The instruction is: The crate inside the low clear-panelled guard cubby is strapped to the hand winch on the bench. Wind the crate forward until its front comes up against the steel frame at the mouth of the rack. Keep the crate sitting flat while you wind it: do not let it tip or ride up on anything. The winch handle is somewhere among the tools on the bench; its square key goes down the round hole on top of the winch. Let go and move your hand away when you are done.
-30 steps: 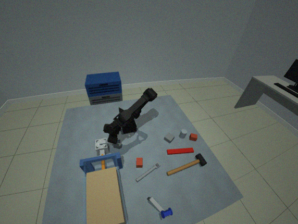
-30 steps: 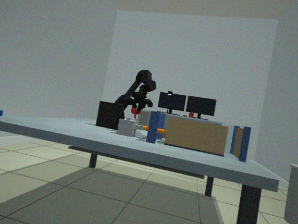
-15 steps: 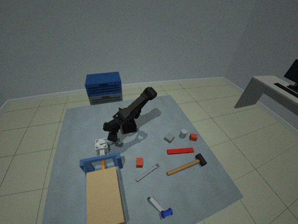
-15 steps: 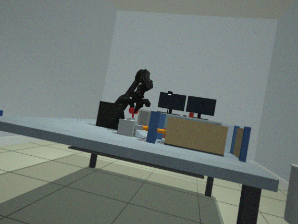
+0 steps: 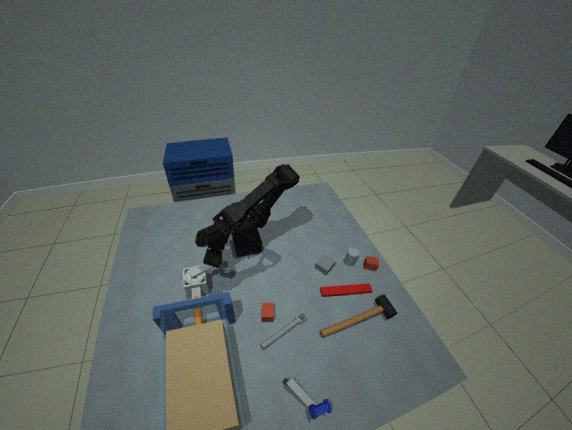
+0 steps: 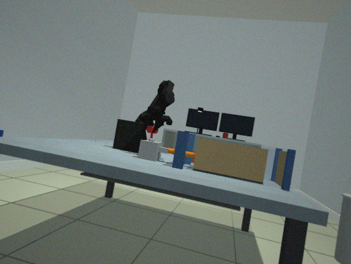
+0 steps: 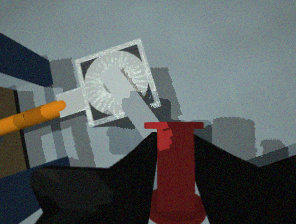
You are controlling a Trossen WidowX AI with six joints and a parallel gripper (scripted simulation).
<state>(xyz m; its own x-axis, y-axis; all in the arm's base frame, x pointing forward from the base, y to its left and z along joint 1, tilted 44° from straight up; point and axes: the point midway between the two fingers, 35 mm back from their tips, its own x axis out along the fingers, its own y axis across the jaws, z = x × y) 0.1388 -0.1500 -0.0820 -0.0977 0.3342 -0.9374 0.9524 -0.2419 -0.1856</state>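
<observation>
Two mallets, one black-headed with a wooden handle, one blue-headed with a pale handle; one tan box-shaped crate behind the blue steel frame. The black gripper, fingers partly apart, grips the red spool-shaped grip of the winch handle, its key seemingly at the white square winch.

One view looks steeply down across the surface from above; another sits low beside its edge; the closest peers past the fingers. All share the winch.
</observation>
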